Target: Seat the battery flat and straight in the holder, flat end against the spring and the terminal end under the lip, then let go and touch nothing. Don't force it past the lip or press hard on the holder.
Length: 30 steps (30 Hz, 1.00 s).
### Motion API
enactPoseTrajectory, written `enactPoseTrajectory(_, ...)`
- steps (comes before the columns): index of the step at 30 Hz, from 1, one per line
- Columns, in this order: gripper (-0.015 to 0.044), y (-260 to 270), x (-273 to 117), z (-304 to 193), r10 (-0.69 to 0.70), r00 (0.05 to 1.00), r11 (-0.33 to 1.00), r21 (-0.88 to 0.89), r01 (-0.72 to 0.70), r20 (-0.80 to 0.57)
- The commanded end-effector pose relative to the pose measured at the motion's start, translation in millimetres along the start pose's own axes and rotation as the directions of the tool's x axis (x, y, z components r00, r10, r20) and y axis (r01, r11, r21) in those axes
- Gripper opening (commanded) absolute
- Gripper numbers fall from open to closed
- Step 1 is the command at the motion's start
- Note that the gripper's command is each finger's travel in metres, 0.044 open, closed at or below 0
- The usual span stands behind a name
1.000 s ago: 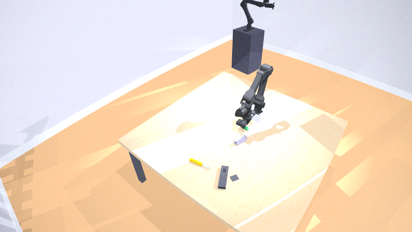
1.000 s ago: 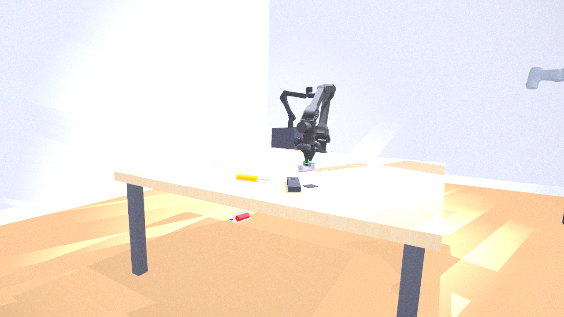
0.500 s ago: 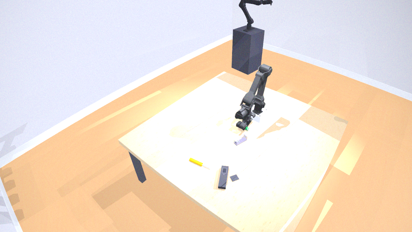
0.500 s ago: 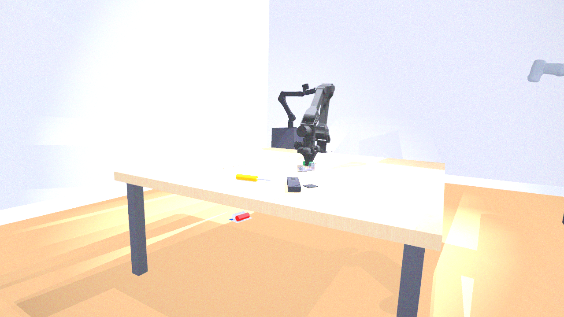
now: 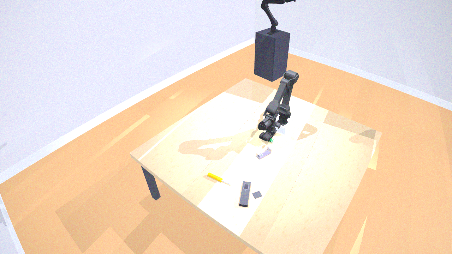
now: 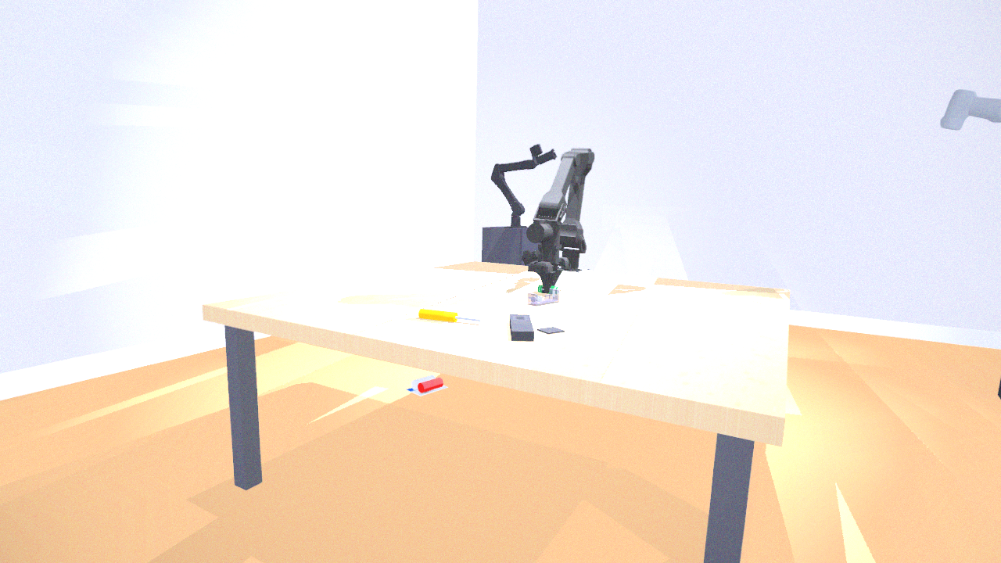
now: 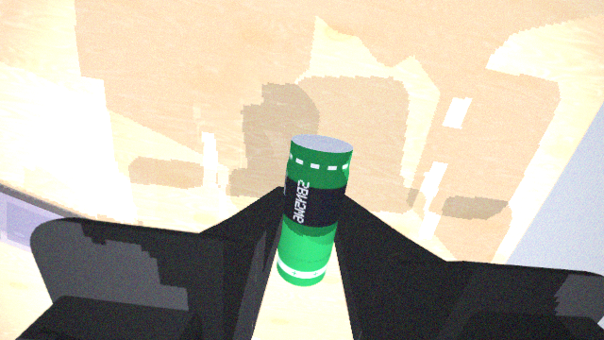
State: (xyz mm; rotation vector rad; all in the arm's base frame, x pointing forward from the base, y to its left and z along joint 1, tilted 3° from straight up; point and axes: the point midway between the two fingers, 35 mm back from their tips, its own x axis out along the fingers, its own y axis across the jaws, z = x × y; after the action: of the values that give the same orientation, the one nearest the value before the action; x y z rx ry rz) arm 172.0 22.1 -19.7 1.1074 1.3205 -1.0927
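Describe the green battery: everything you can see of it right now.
The battery is a small green cylinder with a black band of white lettering round its middle, a dashed white ring near its flat grey far end and a white stripe with plus marks near the end closest to the wrist camera. It lies lengthwise between the fingers of the gripper, which is shut on its black band, low over the table. It is not in the holder.
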Motion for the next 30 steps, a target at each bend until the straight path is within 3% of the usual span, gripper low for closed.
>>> enactPoseTrajectory(1, 0.0083, 3.2, -14.0, -0.1, 0.010, 1.000, 1.000, -0.004, -0.010, -0.001)
enactPoseTrajectory(10, 0.0083, 2.4, -47.0, -0.4, 0.011, 1.000, 1.000, -0.005, -0.011, -0.004)
enactPoseTrajectory(17, 0.0083, 39.2, -60.6, -7.6, 0.015, 1.000, 0.940, -0.341, -0.015, -0.004)
enactPoseTrajectory(23, 0.0083, 74.4, -69.8, -17.4, 0.018, 1.000, 0.779, -0.626, -0.017, -0.005)
enactPoseTrajectory(30, 0.0083, 114.1, -75.4, -32.0, 0.022, 1.000, 0.492, -0.871, -0.017, -0.007)
